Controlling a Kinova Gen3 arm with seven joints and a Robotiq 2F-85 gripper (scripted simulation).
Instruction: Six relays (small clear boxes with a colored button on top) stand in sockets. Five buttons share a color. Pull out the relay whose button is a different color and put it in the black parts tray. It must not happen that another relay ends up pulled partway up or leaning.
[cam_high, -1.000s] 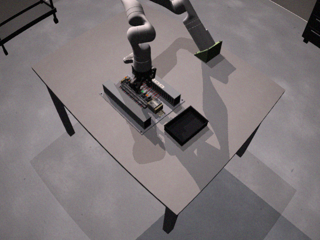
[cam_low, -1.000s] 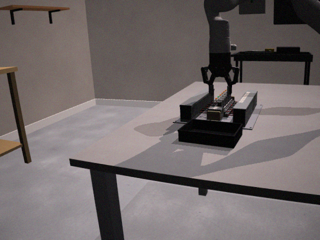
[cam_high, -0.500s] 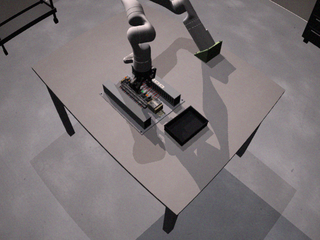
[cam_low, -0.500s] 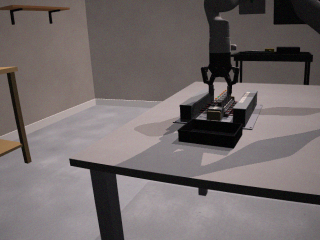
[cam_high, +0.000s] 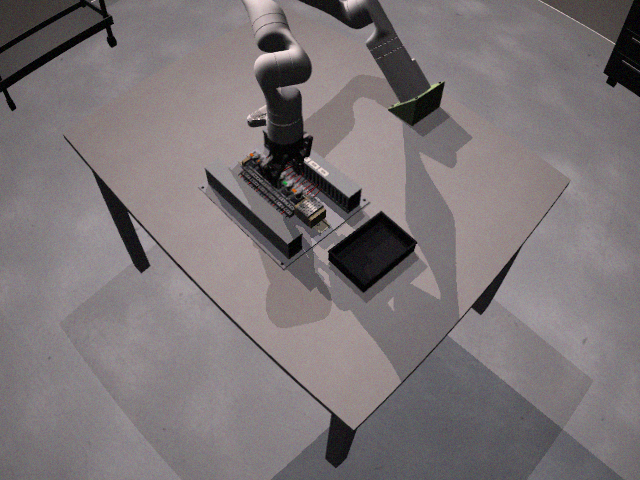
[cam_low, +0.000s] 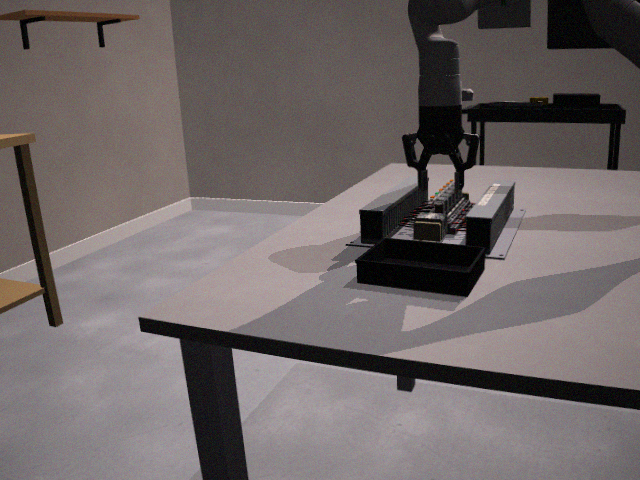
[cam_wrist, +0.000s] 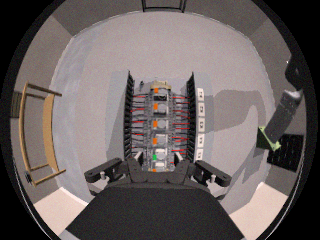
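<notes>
A row of relays stands between two grey ducts on a mounting plate (cam_high: 274, 258). One relay has a green button (cam_high: 284, 182) (cam_wrist: 155, 156); the others that show have orange buttons (cam_high: 296, 190) (cam_wrist: 156, 122). My gripper (cam_high: 275, 166) (cam_low: 440, 187) (cam_wrist: 158, 157) is open and points straight down. It is low over the row, with a finger on each side. In the wrist view the green-button relay lies between the fingertips. Nothing is held. The black parts tray (cam_high: 338, 263) (cam_low: 418, 276) lies on the table just past the plate's near end.
The two long grey ducts (cam_high: 248, 211) (cam_high: 336, 183) (cam_low: 385, 217) (cam_low: 491, 211) flank the relay row closely. A beige module (cam_high: 310, 211) (cam_low: 428, 228) sits at the row's end towards the tray. The arm's green base block (cam_high: 418, 103) is at the table's far side.
</notes>
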